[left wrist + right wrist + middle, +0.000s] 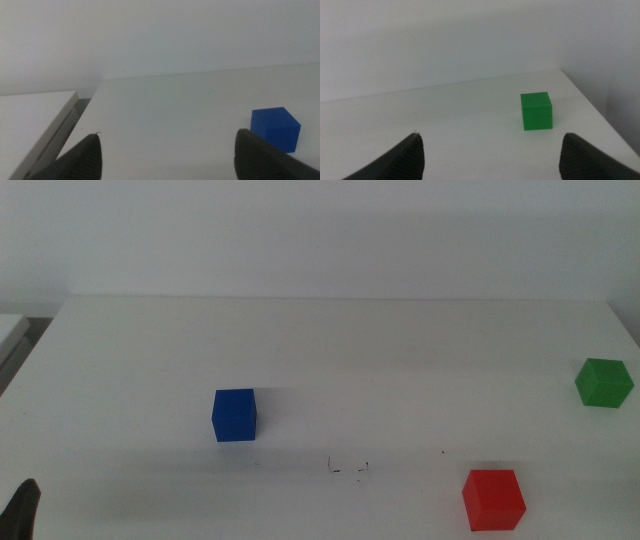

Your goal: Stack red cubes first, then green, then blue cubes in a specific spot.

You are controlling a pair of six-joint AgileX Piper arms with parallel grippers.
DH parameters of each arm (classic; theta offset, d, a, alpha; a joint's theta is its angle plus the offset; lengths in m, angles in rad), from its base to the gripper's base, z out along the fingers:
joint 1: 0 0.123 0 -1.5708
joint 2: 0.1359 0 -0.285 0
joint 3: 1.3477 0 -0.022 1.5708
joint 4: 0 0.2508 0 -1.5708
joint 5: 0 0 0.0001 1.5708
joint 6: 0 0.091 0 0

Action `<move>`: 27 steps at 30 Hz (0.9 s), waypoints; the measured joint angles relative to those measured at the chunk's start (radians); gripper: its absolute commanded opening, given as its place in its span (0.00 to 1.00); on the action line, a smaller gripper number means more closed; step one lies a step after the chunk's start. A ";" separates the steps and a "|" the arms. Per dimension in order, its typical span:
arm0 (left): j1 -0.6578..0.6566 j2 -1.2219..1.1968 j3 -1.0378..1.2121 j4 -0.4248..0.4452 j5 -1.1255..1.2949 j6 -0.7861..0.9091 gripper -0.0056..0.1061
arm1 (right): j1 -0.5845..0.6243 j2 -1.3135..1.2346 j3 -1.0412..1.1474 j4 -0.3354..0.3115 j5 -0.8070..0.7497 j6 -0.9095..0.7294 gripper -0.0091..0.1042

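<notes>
The red cube (493, 499) sits near the front right of the white table. The green cube (604, 382) sits at the far right edge; it also shows in the right wrist view (536, 111). The blue cube (234, 415) sits left of centre; it also shows in the left wrist view (275, 128). The spot of faint black marks (349, 468) lies between the blue and red cubes, with nothing on it. My left gripper (167, 155) is open and empty, its tip showing at the bottom left corner (22, 510). My right gripper (490, 157) is open and empty, out of the middle view.
The table's left edge (75, 120) has a gap beside a second white surface (10, 330). The table's right edge (592, 107) runs close past the green cube. A plain white wall stands behind.
</notes>
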 measured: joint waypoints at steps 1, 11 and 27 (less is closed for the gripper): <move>0.000 0.000 0.000 0.000 0.000 0.000 0.83 | 0.000 0.000 0.000 0.000 0.000 0.008 0.88; 0.000 0.000 0.000 0.000 0.000 0.000 0.83 | 0.000 0.166 -0.228 0.002 0.168 0.062 0.88; 0.000 0.000 0.000 0.000 0.000 0.000 0.83 | 0.000 0.526 -0.768 0.022 0.889 0.016 0.88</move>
